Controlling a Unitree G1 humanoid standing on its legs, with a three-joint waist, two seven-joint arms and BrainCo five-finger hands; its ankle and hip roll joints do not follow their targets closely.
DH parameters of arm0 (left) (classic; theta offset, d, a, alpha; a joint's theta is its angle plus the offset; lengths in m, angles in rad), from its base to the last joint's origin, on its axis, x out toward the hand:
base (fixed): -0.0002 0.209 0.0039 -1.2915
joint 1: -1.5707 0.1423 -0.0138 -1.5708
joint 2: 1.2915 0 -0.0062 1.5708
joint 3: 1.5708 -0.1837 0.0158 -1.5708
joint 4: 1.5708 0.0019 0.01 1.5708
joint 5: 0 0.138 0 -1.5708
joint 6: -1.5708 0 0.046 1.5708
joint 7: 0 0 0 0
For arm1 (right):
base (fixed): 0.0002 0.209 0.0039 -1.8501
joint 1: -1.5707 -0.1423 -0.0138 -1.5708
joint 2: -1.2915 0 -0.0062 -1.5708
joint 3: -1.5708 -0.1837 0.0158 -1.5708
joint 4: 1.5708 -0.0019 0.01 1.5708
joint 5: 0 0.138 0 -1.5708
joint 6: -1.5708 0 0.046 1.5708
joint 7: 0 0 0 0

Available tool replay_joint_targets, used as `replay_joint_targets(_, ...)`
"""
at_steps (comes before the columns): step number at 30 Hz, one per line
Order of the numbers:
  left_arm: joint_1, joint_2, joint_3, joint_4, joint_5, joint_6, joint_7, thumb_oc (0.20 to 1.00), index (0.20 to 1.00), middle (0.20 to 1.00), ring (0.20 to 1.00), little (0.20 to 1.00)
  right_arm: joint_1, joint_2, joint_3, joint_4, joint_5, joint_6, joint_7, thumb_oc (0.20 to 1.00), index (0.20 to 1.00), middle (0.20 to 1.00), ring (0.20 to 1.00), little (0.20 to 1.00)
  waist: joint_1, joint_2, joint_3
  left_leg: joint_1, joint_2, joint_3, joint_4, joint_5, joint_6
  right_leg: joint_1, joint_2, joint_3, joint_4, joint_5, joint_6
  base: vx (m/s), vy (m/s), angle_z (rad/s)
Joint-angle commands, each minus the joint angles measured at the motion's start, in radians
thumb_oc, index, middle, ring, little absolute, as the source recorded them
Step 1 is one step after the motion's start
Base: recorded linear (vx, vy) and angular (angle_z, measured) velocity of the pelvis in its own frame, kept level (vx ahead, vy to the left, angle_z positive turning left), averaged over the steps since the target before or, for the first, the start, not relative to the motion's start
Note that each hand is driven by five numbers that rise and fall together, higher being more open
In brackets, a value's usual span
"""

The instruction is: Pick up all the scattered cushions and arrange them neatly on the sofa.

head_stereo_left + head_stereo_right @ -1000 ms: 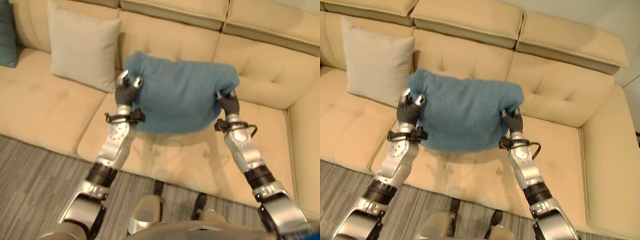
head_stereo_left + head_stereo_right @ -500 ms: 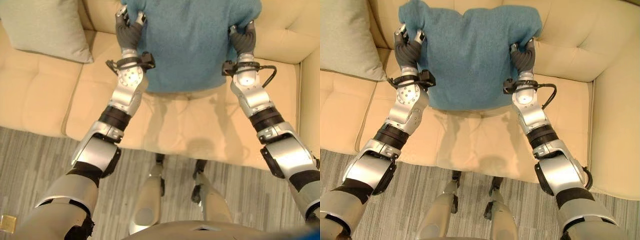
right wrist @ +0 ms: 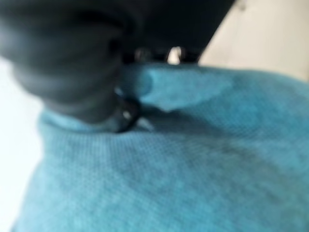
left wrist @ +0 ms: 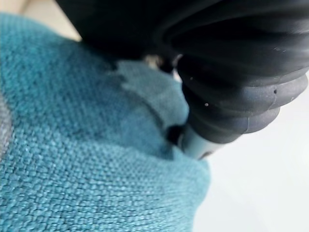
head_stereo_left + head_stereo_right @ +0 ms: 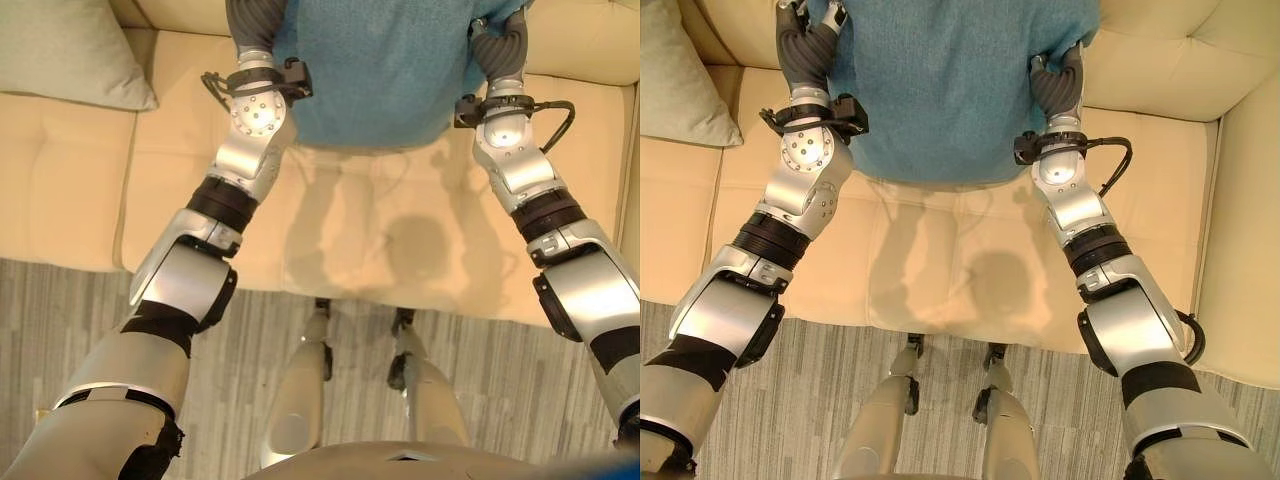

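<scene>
A teal knitted cushion [image 5: 940, 90] hangs just above the cream sofa seat [image 5: 380, 240], close to the backrest, held between both hands. My left hand [image 5: 805, 45] grips its left edge and my right hand [image 5: 1060, 85] grips its right edge. The left wrist view shows teal cloth [image 4: 72, 169] bunched against my left hand [image 4: 231, 72]. In the right wrist view a fold of the cushion [image 3: 193, 169] is pinched under my right hand [image 3: 63, 58]. The cushion's upper part runs out of the top of the eye views.
A beige cushion [image 5: 60, 50] leans on the sofa to the left, apart from the teal one. The sofa's right arm [image 5: 1250, 200] rises beside my right arm. Grey striped carpet [image 5: 60, 330] runs along the sofa's front edge.
The head camera has tipped down and closer to the sofa. Both arms have stretched forward, carrying the teal cushion farther toward the backrest. The grip on it looks unchanged.
</scene>
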Motion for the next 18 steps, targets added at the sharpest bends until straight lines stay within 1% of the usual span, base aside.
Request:
replay_joint_targets(1, -0.193, -0.074, -0.107, 0.046, 0.017, -0.076, -0.085, 0.200, 0.200, 0.200, 0.200, 0.200, -0.195, 0.070, 0.094, -0.006, -0.054, -0.096, 0.046, 0.200, 0.200, 0.200, 0.200, 0.200, 0.000, 0.016, -0.029, -0.012, 0.019, -0.058, -0.018, 0.002, -0.091, -0.061, -0.026, 0.011, 0.004, 0.049, 0.108, 0.00, -0.001, -0.03)
replay_joint_targets(2, -0.193, -0.074, -0.107, 0.046, 0.017, -0.076, -0.085, 0.200, 0.200, 0.200, 0.200, 0.200, -0.195, 0.070, 0.094, -0.006, -0.054, -0.096, 0.046, 0.200, 0.200, 0.200, 0.200, 0.200, 0.000, 0.016, -0.029, -0.012, 0.019, -0.058, -0.018, 0.002, -0.091, -0.061, -0.026, 0.011, 0.004, 0.049, 0.108, 0.00, 0.000, 0.00)
replay_joint_targets(3, -0.200, -0.052, -0.116, 0.069, 0.022, -0.065, -0.096, 0.272, 0.272, 0.272, 0.272, 0.272, -0.197, 0.065, 0.096, -0.001, -0.067, -0.094, 0.039, 0.200, 0.200, 0.200, 0.200, 0.200, -0.006, 0.020, -0.027, -0.029, 0.021, -0.059, -0.018, 0.007, -0.093, -0.077, -0.025, 0.015, 0.003, 0.052, 0.109, 0.00, 0.000, 0.00)
replay_joint_targets(4, -0.214, -0.026, -0.120, 0.093, 0.030, -0.058, -0.094, 1.000, 1.000, 1.000, 1.000, 1.000, -0.205, 0.053, 0.093, -0.002, -0.108, -0.090, 0.006, 0.203, 0.203, 0.203, 0.203, 0.203, -0.010, 0.025, -0.024, -0.045, 0.020, -0.065, -0.018, 0.011, -0.095, -0.096, -0.023, 0.018, 0.003, 0.056, 0.112, 0.00, 0.000, 0.00)
replay_joint_targets(5, -0.223, -0.019, -0.118, 0.101, 0.027, -0.058, -0.093, 1.000, 1.000, 1.000, 1.000, 1.000, -0.209, 0.049, 0.093, 0.005, -0.131, -0.088, -0.003, 0.511, 0.511, 0.511, 0.511, 0.511, -0.011, 0.026, -0.024, -0.052, 0.019, -0.067, -0.018, 0.013, -0.095, -0.102, -0.021, 0.019, 0.003, 0.058, 0.113, 0.00, 0.000, 0.00)
replay_joint_targets(6, -0.231, -0.008, -0.119, 0.118, 0.022, -0.057, -0.094, 1.000, 1.000, 1.000, 1.000, 1.000, -0.216, 0.047, 0.094, 0.016, -0.145, -0.082, -0.014, 0.743, 0.743, 0.743, 0.743, 0.743, -0.012, 0.028, -0.025, -0.058, 0.020, -0.069, -0.018, 0.014, -0.096, -0.111, -0.020, 0.021, 0.003, 0.060, 0.113, 0.00, 0.007, -0.04)
replay_joint_targets(7, -0.242, 0.005, -0.114, 0.144, 0.015, -0.055, -0.092, 1.000, 1.000, 1.000, 1.000, 1.000, -0.227, 0.047, 0.096, 0.027, -0.163, -0.074, -0.028, 1.000, 1.000, 1.000, 1.000, 1.000, -0.014, 0.029, -0.026, -0.064, 0.020, -0.069, -0.018, 0.016, -0.096, -0.119, -0.020, 0.023, 0.003, 0.062, 0.114, 0.00, 0.007, -0.06)
replay_joint_targets(11, -0.312, 0.051, -0.129, 0.222, 0.029, -0.042, -0.077, 1.000, 1.000, 1.000, 1.000, 1.000, -0.284, 0.042, 0.118, 0.101, -0.228, -0.036, -0.073, 1.000, 1.000, 1.000, 1.000, 1.000, -0.015, 0.034, -0.029, -0.081, 0.021, -0.069, -0.018, 0.022, -0.099, -0.139, -0.019, 0.027, 0.003, 0.065, 0.115, 0.00, 0.002, -0.07)
replay_joint_targets(12, -0.351, 0.065, -0.142, 0.275, 0.052, -0.024, -0.058, 1.000, 1.000, 1.000, 1.000, 1.000, -0.312, 0.042, 0.134, 0.148, -0.246, -0.018, -0.086, 1.000, 1.000, 1.000, 1.000, 1.000, -0.014, 0.035, -0.031, -0.084, 0.022, -0.068, -0.018, 0.023, -0.099, -0.142, -0.020, 0.027, 0.003, 0.066, 0.116, -0.01, 0.001, -0.03)
replay_joint_targets(14, -0.376, 0.065, -0.150, 0.302, 0.059, -0.019, -0.052, 1.000, 1.000, 1.000, 1.000, 1.000, -0.335, 0.047, 0.144, 0.183, -0.244, -0.012, -0.086, 1.000, 1.000, 1.000, 1.000, 1.000, -0.013, 0.037, -0.030, -0.087, 0.020, -0.068, -0.018, 0.025, -0.099, -0.145, -0.020, 0.028, 0.003, 0.068, 0.116, 0.00, 0.000, 0.00)
replay_joint_targets(15, -0.419, 0.074, -0.170, 0.350, 0.069, 0.001, -0.041, 1.000, 1.000, 1.000, 1.000, 1.000, -0.371, 0.047, 0.171, 0.242, -0.250, 0.014, -0.093, 1.000, 1.000, 1.000, 1.000, 1.000, -0.011, 0.039, -0.032, -0.091, 0.019, -0.068, -0.018, 0.029, -0.100, -0.147, -0.020, 0.029, 0.003, 0.071, 0.117, 0.00, 0.000, 0.00)
replay_joint_targets(16, -0.446, 0.062, -0.178, 0.378, 0.067, 0.013, -0.032, 1.000, 1.000, 1.000, 1.000, 1.000, -0.396, 0.052, 0.184, 0.282, -0.237, 0.028, -0.091, 1.000, 1.000, 1.000, 1.000, 1.000, -0.009, 0.040, -0.032, -0.094, 0.018, -0.069, -0.018, 0.031, -0.101, -0.148, -0.020, 0.030, 0.003, 0.072, 0.117, 0.00, 0.000, 0.00)
replay_joint_targets(18, -0.491, 0.058, -0.195, 0.421, 0.050, 0.020, -0.030, 1.000, 1.000, 1.000, 1.000, 1.000, -0.440, 0.067, 0.206, 0.360, -0.202, 0.052, -0.086, 1.000, 1.000, 1.000, 1.000, 1.000, -0.005, 0.045, -0.031, -0.094, 0.018, -0.070, -0.018, 0.036, -0.102, -0.150, -0.019, 0.029, 0.003, 0.075, 0.115, 0.00, 0.000, 0.00)
